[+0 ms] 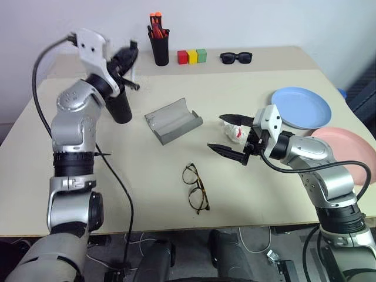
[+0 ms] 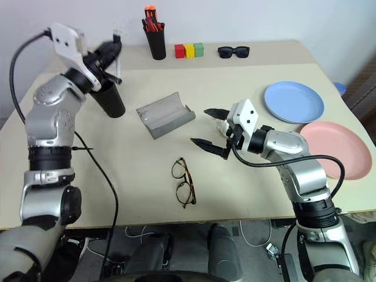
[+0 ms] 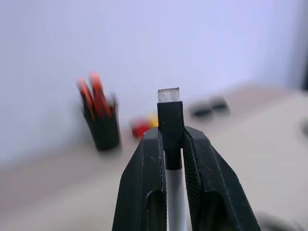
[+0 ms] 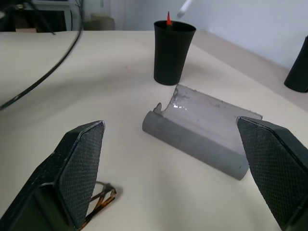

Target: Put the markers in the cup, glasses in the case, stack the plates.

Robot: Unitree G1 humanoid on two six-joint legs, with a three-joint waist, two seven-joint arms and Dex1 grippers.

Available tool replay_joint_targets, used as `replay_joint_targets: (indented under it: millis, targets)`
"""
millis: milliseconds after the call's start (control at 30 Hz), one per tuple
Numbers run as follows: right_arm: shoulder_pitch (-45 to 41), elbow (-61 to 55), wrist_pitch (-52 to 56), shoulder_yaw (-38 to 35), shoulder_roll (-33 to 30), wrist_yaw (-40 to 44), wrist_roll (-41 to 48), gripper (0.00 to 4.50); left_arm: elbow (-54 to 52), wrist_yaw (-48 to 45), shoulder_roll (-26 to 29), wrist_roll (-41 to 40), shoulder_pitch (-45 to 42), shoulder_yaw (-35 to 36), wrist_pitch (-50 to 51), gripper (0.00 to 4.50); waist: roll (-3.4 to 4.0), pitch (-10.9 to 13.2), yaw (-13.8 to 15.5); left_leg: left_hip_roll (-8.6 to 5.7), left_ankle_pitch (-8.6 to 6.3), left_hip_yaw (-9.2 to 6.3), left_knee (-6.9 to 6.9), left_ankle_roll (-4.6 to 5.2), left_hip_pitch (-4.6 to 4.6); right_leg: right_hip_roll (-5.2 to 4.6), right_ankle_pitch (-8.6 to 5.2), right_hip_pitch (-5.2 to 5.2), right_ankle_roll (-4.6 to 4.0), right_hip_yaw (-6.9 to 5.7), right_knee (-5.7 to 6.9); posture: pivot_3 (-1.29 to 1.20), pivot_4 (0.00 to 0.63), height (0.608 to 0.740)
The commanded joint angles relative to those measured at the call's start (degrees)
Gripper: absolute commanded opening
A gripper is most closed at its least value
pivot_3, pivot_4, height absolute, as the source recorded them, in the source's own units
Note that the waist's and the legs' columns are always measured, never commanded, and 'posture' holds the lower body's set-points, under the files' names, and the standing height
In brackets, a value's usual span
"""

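**White marker held over the cup, case open, glasses and plates waiting**

The left end effector [image 3: 171, 159] is clamped on the white marker [image 3: 174, 192], its black cap poking out past the fingertips. In the head views this end effector sits raised at about 10 o'clock of the counter [image 1: 147, 176], just above the wide black cup [image 2: 110, 98], with the marker's white barrel slanting beside the cup's rim. From the right wrist view a red tip [image 4: 169, 19] pokes up out of that cup — the other marker already inside.

The right end effector [image 1: 230, 136] hovers near the counter's centre, its two black fingers spread wide with nothing between them. It points toward the grey case [image 1: 173, 120], which lies open at roughly 10 o'clock from it, hollow side up.

The glasses [image 1: 195, 188] lie flat on the counter at about 6 o'clock of the case, well apart from it, arms folded.

At 3 o'clock sit the plates — the light blue plate [image 1: 302, 107] behind, the salmon pink plate [image 1: 349, 147] in front, side by side and not stacked.

Along the far edge, at 12 o'clock, stand a narrow black cup of orange-red pens [image 1: 158, 41], three coloured blocks [image 1: 192, 56] and black sunglasses [image 1: 236, 57].
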Motion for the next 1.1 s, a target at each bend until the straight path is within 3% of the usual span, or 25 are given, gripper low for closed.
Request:
replay_joint_targets:
  millis: [33,267,600,900,1100]
  targets:
    - [-0.93,-1.1,-1.08,-0.89,0.33,0.05,0.21,4.5,14.21,0.09,2.71,3.37,-5.13,1.66,-16.99,0.04,0.0,0.0,-0.01,0.0,0.0,0.01,0.0,0.01,0.0,0.0,0.0,0.0,0.0,0.01,-0.01,0.0,0.15,0.74]
    - [0.24,-3.14,0.11,-1.65,-0.43,-0.55,0.75,4.5,37.95,1.01,4.27,1.88,-10.35,5.91,-32.93,0.04,0.0,0.0,-0.03,-0.01,-0.05,0.02,0.03,0.09,-0.02,0.0,0.03,0.0,0.06,0.0,0.0,0.0,0.15,0.74]
    - [1.07,-5.28,1.46,-2.42,-1.19,-1.42,1.19,4.5,44.69,-0.6,1.95,0.87,-6.59,8.26,-35.29,0.04,-0.02,0.0,-0.11,-0.04,-0.06,0.0,0.11,0.11,-0.04,0.0,0.08,0.02,0.13,0.0,0.05,0.0,0.15,0.74]
    - [0.25,-4.31,0.93,-1.96,-0.73,-1.16,0.73,4.5,43.97,-3.45,1.37,-0.03,-6.73,8.78,-35.35,4.39,-0.02,0.0,-0.1,-0.03,-0.06,-0.01,0.11,0.12,-0.03,0.01,0.09,0.02,0.12,0.0,0.07,0.0,0.15,0.74]
    - [0.12,-3.77,0.73,-2.23,-0.8,-0.99,0.7,4.5,37.94,-16.99,-1.44,-3.5,-9.62,7.01,-28.42,4.46,-0.02,0.0,0.15,-0.05,-0.06,-0.04,0.17,0.12,-0.1,0.01,0.1,0.04,0.12,-0.01,0.07,0.0,0.15,0.74]
